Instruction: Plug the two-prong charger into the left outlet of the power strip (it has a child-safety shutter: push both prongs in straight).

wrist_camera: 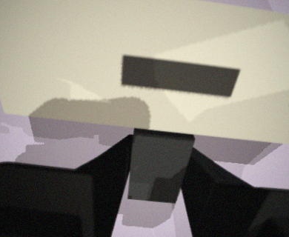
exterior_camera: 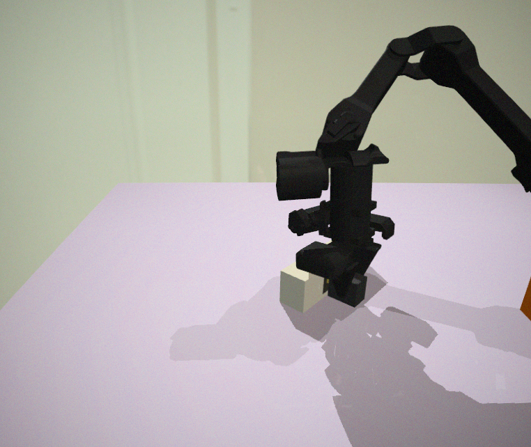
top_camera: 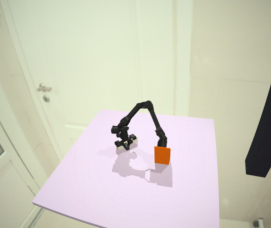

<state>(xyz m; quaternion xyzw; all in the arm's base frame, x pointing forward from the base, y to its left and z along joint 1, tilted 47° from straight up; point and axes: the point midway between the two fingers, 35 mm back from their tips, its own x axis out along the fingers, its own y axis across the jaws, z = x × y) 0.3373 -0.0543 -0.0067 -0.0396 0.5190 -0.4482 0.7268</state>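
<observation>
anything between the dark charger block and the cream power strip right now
Nothing shows between them: in the wrist view the dark grey charger block, clamped in the tool, meets the cream box-shaped power strip edge, with no prongs visible.

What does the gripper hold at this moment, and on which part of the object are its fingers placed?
The gripper holds the dark charger. Its two fingers clamp the opposite side faces of the charger's body, behind its prong end.
</observation>
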